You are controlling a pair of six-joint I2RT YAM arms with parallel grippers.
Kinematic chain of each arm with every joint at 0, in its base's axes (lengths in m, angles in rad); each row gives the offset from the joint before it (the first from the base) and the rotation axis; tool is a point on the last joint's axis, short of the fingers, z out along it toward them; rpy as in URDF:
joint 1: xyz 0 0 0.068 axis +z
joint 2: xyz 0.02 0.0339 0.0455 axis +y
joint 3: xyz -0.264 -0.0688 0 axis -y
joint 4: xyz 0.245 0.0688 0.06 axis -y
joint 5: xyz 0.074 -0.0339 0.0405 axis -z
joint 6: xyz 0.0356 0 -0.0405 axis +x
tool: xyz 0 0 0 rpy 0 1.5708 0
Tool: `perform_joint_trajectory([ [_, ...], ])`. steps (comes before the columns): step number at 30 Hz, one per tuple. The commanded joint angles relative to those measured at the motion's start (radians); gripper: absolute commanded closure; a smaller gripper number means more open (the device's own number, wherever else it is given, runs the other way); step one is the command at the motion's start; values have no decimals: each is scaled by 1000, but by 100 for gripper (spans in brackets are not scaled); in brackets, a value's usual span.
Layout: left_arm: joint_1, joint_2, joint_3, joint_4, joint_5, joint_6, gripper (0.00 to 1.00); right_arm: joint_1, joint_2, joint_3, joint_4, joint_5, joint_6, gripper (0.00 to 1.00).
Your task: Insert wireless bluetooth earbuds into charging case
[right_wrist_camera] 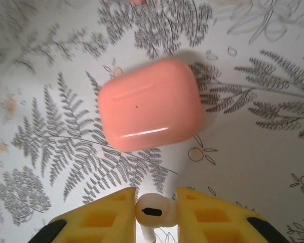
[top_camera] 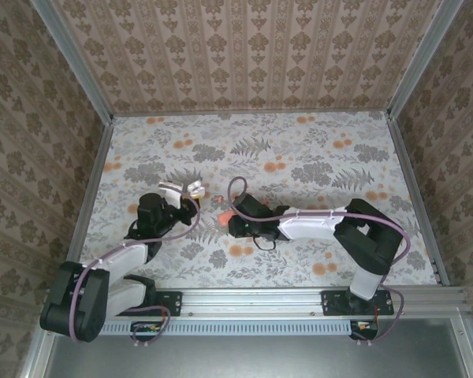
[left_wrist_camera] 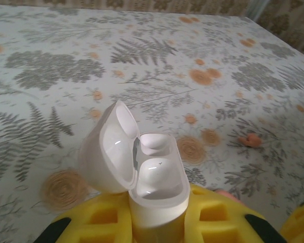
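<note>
Brown damask wallpaper (top_camera: 244,55) lines three sides of the cell, and the worktop (top_camera: 299,157) is printed with grey ferns and dull orange flowers.

From above, both arms reach toward the middle of the worktop, and the wrists hide most of what is held. A whitish lump sits at the tip of the left arm (top_camera: 126,256). A coral patch lies against the tip of the right arm (top_camera: 315,224).

The left jaws are clamped on the charging case (left_wrist_camera: 154,182), a glossy white case with its lid swung open to the left. Its lower body is buried between the yellow fingers (left_wrist_camera: 101,223). The pale shapes in its wells are too washed out to make out. Beyond it, a small lumpy coral speck (left_wrist_camera: 251,140) lies on the print. A pinkish edge behind the right finger is too hidden to identify.

The right jaws are still part open around a white earbud (right_wrist_camera: 156,209) that has a dark oval slot. Its stem is cut off at the bottom edge of the right wrist view. Just ahead of it, a coral rounded-square piece (right_wrist_camera: 151,104) lies flat on the worktop. It is smooth and shiny, with a faint seam line and one tiny dark dot. Another coral bit is clipped by the top edge of that view.
</note>
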Motion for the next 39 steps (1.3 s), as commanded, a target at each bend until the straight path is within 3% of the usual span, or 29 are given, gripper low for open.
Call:
perform_joint_trajectory([
  [1, -34, 16, -6, 126, 87, 87, 86, 4, -91, -74, 213, 93, -28, 76],
  [10, -70, 51, -18, 242, 175, 141, 87, 3, -267, -258, 470, 219, -146, 75],
  [22, -80, 191, 1, 501, 348, 78, 87, -1, -388, -268, 561, 221, -342, 76],
  [28, -94, 198, 12, 536, 425, 86, 87, -1, -359, -227, 651, 148, -411, 76],
  [39, -99, 135, 16, 480, 415, 86, 87, 0, -244, -194, 835, 66, -385, 77],
])
